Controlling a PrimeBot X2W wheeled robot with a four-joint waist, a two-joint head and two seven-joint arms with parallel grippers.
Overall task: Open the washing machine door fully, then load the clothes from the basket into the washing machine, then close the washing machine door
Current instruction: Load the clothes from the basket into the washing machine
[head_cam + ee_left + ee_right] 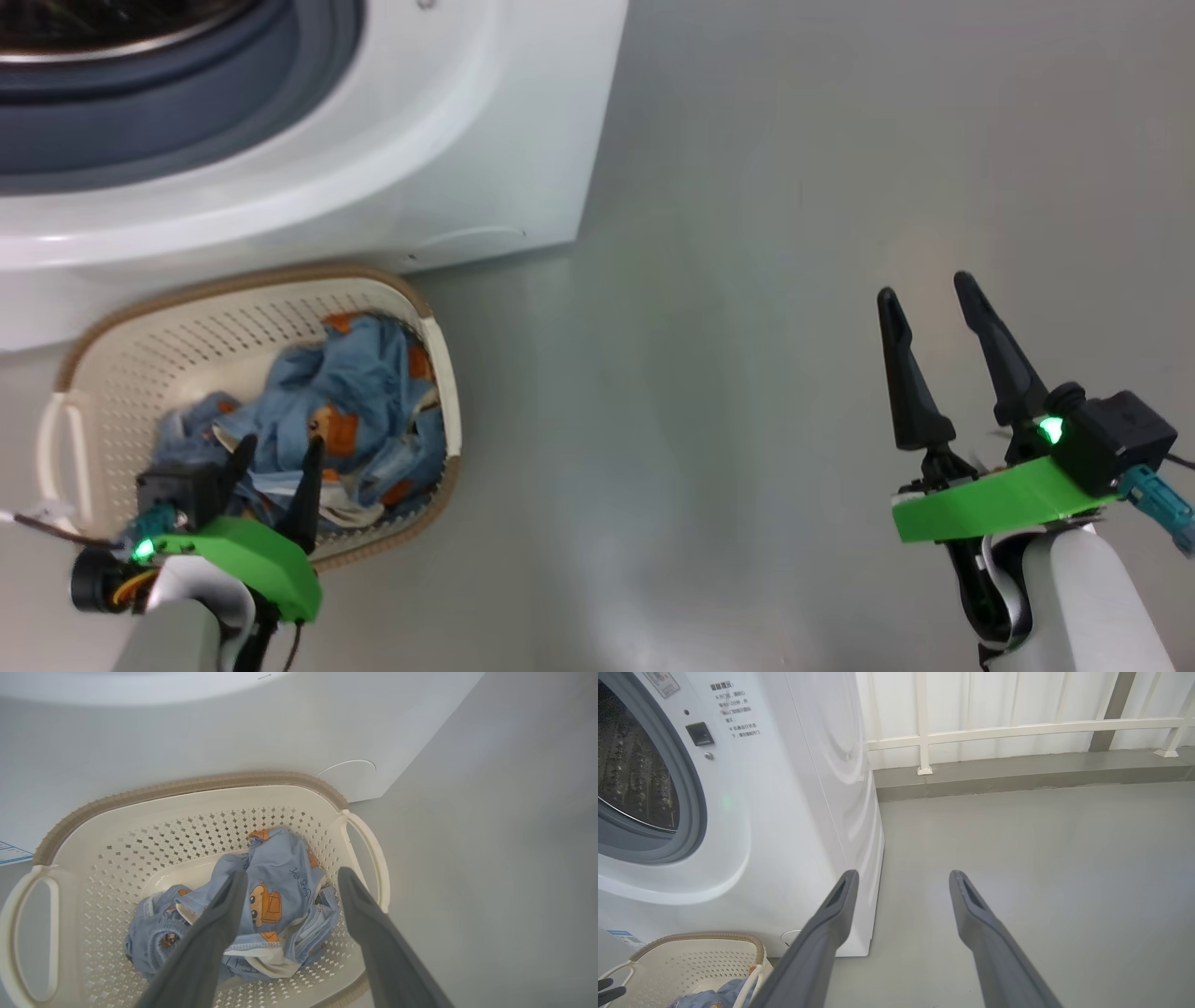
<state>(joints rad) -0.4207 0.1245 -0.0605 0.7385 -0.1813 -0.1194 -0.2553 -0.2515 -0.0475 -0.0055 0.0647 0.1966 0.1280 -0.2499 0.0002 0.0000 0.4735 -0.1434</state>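
Clothes: a crumpled heap of light blue fabric garments [280, 882] printed with orange-brown bears and edged in white, lying on the bottom of the basket and bunched toward its floor-side handle.
Heap's axis: it stretches roughly along the basket's length, with one raised fold carrying a bear at its middle.
Basket: a small cream-white perforated plastic tub with a brown rim [187, 786] and looped side handles, standing on the floor.
Left gripper: the two-fingered left gripper [292, 872] hangs over the basket, pointing down into it. Its long dark fingers are spread wide and hold nothing.
Key relation: the raised fold lies straight ahead of the left gripper and between its fingers. The fingers are apart from the cloth, and how far above it cannot be told.
Nearer arm: the left, by a wide margin.
Right gripper: the two-fingered right gripper [924, 287] is well apart from the basket, over bare grey floor [747, 373]. Its jaws are equally wide and empty.
Washing machine: the big white front-loading box [420, 140] stands just beyond the basket's far rim. Its grey rubber ring [187, 121] and steel drum [630, 765] are uncovered.
Step in hand: judged to be the reach for the first garment.
Next move calls for: a straight descent, then closing on the raised fold.
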